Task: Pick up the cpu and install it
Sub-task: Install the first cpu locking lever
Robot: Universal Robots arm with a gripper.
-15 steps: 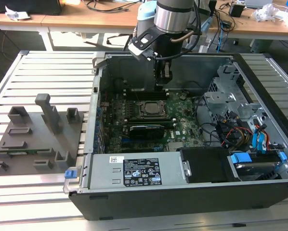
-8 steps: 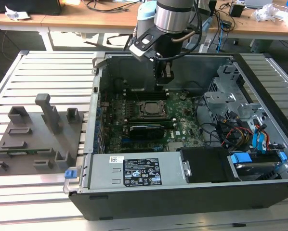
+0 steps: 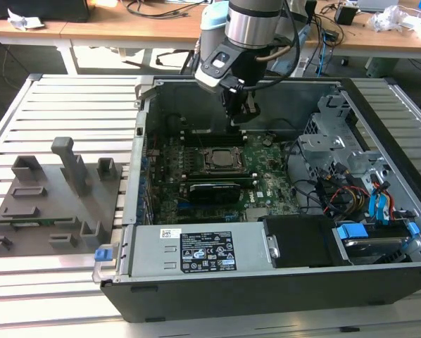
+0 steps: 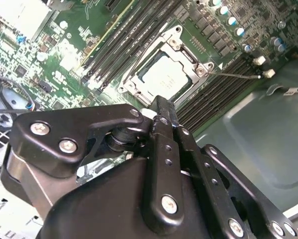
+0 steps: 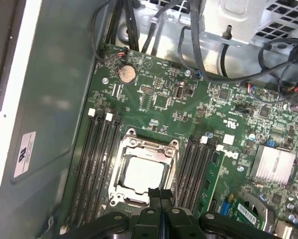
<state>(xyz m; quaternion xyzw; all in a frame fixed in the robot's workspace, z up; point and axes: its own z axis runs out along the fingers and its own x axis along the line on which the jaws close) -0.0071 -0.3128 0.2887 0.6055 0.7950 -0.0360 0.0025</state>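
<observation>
A slatted metal table (image 3: 70, 91) carries an open black computer case (image 3: 267, 296) lying on its side. The exterior view alone takes in the whole case, the grey ribbed arm (image 3: 249, 28) reaching down into it, and a set of grey plastic fixture blocks (image 3: 52, 201) on the slats to the exterior view's left. The blocks stand close beside the case.

The green motherboard (image 5: 154, 99) covers the case floor. In the first wrist view it carries rows of long black memory slots (image 5: 96, 154), a finned silver heat sink (image 5: 274, 164) and a round coin cell (image 5: 126, 73). Dark cables run off the picture's edge.

The socket (image 5: 134, 149) is a square frame of bright metal between the memory slots. The cpu (image 5: 144, 173) lies flat inside it, a pale, smooth, shiny square. In the exterior view it seems to be only a small light patch in a dark frame. Whether the frame is latched over it I cannot tell.

The gripper (image 4: 161, 107) is black, with jointed links and silver screw heads. In both wrist views its two fingers are pressed together with nothing between them. Their tips hang just above the socket's near edge and do not touch the cpu. The gripper's body hides the board behind it in the second wrist view.
</observation>
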